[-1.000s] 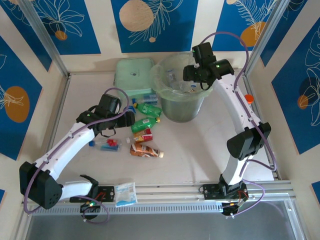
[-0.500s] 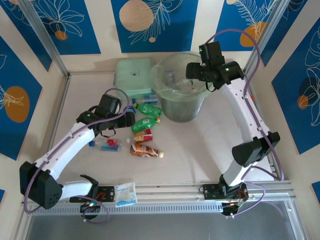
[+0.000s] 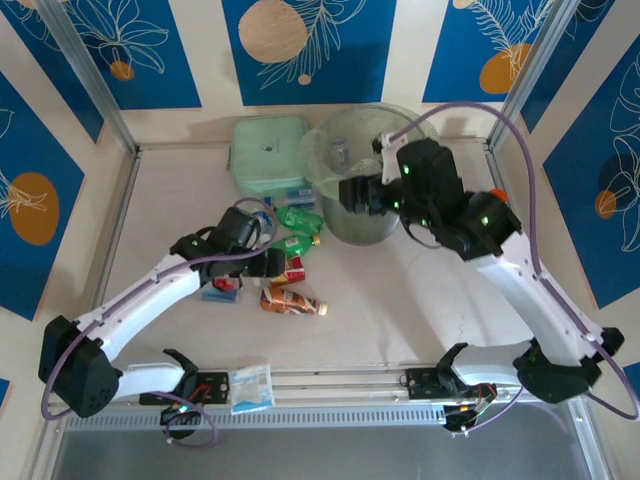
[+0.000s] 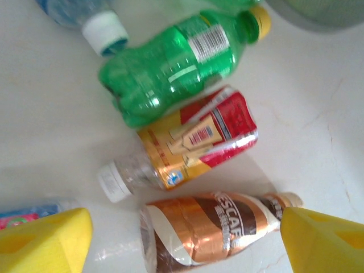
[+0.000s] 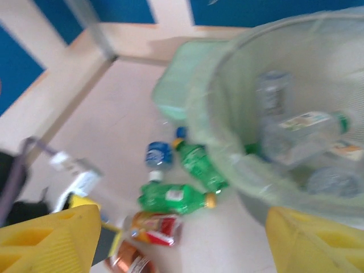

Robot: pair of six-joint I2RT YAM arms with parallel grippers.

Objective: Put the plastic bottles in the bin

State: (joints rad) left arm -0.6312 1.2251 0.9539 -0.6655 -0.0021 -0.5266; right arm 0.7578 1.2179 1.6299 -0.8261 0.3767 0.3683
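Left gripper [image 4: 183, 219] - fingers [image 4: 48, 242] wide apart, clamped on nothing. Brown-label bottle [image 4: 210, 233] lies on its side between them, with its cap end right at the right finger; cannot tell if they touch. Just past the fingertips is the red-and-gold bottle [image 4: 190, 145], on its side with its white cap toward the left finger. Beyond that lies the green bottle [image 4: 170, 65], yellow cap toward the right-finger side. All three are on the table [image 4: 45, 114].

Right gripper [image 5: 183, 213] - fingers [image 5: 51, 242] apart, nothing between them; this view is blurred. Bin [image 5: 216, 96] stands upright ahead, on the right-finger side, with several clear bottles [image 5: 307, 122] lying inside. A second green bottle [image 5: 199, 165] lies on the table ahead between the fingers, close to the bin's wall. Flat green box [image 5: 170, 85] sits beyond, beside the bin on the left-finger side.
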